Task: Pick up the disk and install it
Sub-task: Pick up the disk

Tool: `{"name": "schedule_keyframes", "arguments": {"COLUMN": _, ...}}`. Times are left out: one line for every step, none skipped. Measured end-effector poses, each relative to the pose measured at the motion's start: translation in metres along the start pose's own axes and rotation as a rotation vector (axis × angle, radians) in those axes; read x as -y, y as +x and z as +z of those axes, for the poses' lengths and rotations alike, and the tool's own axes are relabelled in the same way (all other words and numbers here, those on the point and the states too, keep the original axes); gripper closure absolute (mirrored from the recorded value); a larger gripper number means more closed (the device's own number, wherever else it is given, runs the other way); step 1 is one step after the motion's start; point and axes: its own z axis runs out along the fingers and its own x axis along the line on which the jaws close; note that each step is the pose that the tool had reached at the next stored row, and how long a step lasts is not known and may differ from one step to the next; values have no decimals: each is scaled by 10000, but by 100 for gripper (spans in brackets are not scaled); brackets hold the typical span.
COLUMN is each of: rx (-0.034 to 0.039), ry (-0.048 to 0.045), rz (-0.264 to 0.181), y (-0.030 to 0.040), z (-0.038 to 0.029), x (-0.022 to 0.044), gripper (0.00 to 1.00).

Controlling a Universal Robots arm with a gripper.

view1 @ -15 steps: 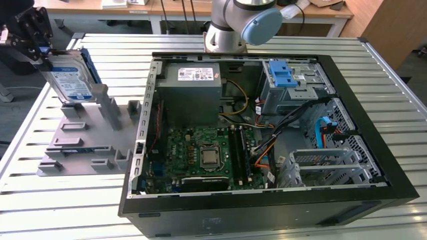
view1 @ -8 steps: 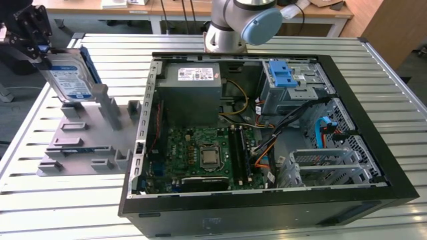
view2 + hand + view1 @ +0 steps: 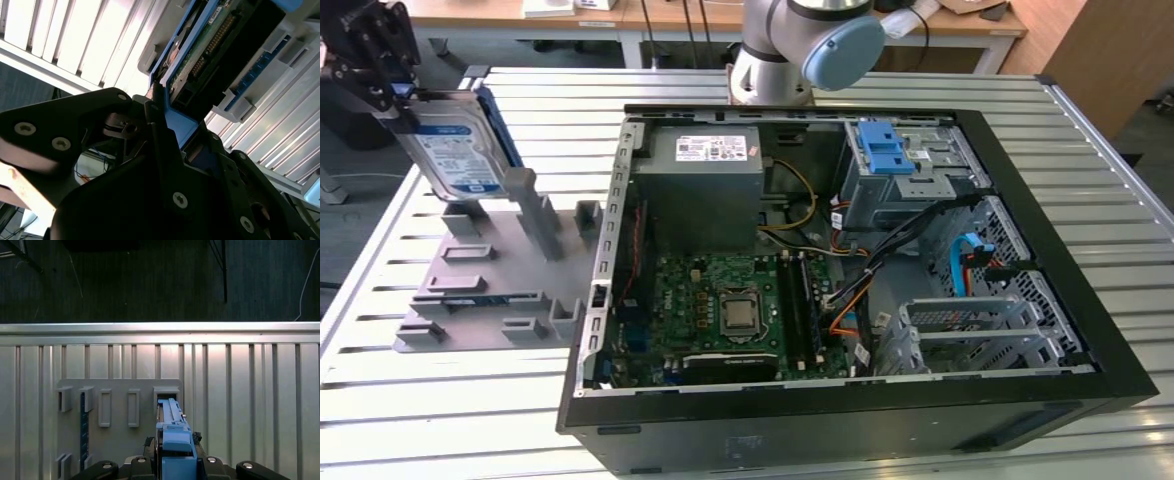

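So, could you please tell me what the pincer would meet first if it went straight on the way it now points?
Pointing down with the disk clamped, the pincer would likely drive the disk's lower edge into the grey slotted rack below it; the gap between them is unclear.

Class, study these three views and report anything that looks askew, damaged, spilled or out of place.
The disk hangs tilted in the gripper over the grey holder, outside the open computer case. That fits the pick-up and is no fault. Loose cables cross the inside of the case. Nothing looks spilled or broken.
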Motion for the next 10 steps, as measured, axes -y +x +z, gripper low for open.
{"name": "schedule_keyframes", "arguments": {"rx": 0, "ry": 1, "rz": 0, "y": 0, "z": -10, "x": 0, "gripper": 64}}
{"name": "schedule_keyframes", "arguments": {"rx": 0, "ry": 1, "rz": 0, "y": 0, "z": -20, "x": 0, "gripper": 64}}
{"name": "schedule_keyframes", "arguments": {"rx": 0, "ry": 2, "rz": 0, "y": 0, "z": -31, "x": 0, "gripper": 64}}
{"name": "schedule_keyframes", "arguments": {"rx": 0, "ry": 1, "rz": 0, "y": 0, "z": -41, "x": 0, "gripper": 64}}
{"name": "schedule_keyframes", "arguments": {"rx": 0, "ry": 1, "rz": 0, "y": 0, "z": -50, "x": 0, "gripper": 64}}
{"name": "schedule_keyframes", "arguments": {"rx": 0, "ry": 2, "rz": 0, "y": 0, "z": -59, "x": -1, "gripper": 64}}
{"name": "schedule_keyframes", "arguments": {"rx": 0, "ry": 1, "rz": 0, "y": -1, "z": -70, "x": -1, "gripper": 64}}
{"name": "schedule_keyframes", "arguments": {"rx": 0, "ry": 2, "rz": 0, "y": 0, "z": -82, "x": -1, "gripper": 64}}
{"name": "schedule_keyframes", "arguments": {"rx": 1, "ry": 2, "rz": 0, "y": 0, "z": -93, "x": -1, "gripper": 64}}
{"name": "schedule_keyframes", "arguments": {"rx": 0, "ry": 2, "rz": 0, "y": -1, "z": -103, "x": -1, "gripper": 64}}
